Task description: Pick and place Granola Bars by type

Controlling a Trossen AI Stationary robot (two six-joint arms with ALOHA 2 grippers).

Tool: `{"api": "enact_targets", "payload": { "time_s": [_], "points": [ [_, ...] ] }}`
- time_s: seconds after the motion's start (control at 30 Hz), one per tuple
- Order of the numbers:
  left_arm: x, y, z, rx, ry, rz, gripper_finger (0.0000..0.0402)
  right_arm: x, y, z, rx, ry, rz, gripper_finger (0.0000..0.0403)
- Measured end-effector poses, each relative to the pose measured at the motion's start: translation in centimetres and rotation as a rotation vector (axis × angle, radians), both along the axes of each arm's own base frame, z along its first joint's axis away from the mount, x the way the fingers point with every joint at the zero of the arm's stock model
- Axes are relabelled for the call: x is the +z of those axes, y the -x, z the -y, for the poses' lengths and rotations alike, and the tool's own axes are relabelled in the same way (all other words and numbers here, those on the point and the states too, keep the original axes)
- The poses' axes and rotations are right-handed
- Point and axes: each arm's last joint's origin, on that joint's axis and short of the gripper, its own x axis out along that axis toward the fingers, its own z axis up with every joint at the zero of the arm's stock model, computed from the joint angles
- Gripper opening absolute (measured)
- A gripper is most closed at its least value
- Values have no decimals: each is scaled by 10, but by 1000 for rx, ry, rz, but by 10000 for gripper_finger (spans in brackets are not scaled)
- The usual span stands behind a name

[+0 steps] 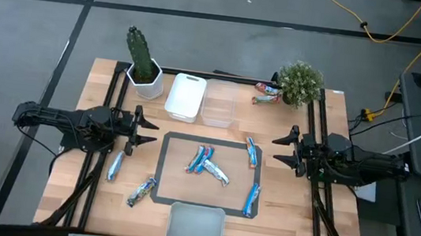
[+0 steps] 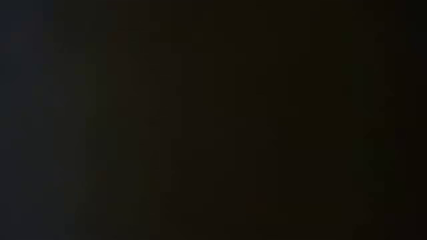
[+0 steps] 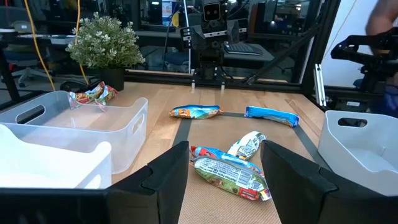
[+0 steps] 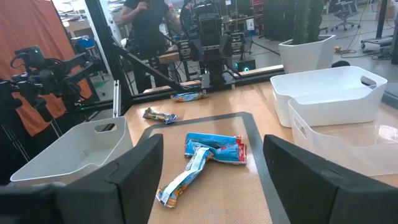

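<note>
Two dark, near-black arms are seen from above, one at each side of the table. Each is built of blocky jointed segments ending in a two-finger gripper: the left gripper (image 1: 147,133) and the right gripper (image 1: 279,149). The fingers (image 3: 163,180) are shown in the left wrist view as broad, flat, matte black plates with angled edges; the same form is noted on the right arm's fingers (image 4: 134,169). Thin black cables are seen trailing from the arm bases. Screws and markings cannot be made out.
</note>
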Motion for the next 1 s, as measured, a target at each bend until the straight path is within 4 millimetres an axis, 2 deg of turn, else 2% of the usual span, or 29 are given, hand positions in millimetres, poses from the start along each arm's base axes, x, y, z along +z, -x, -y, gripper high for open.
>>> {"api": "enact_targets", "payload": {
  "time_s": [1.0],
  "points": [
    [0, 0, 0, 0, 0, 0, 192, 3, 0, 1, -23, 1, 33, 277]
  ]
}}
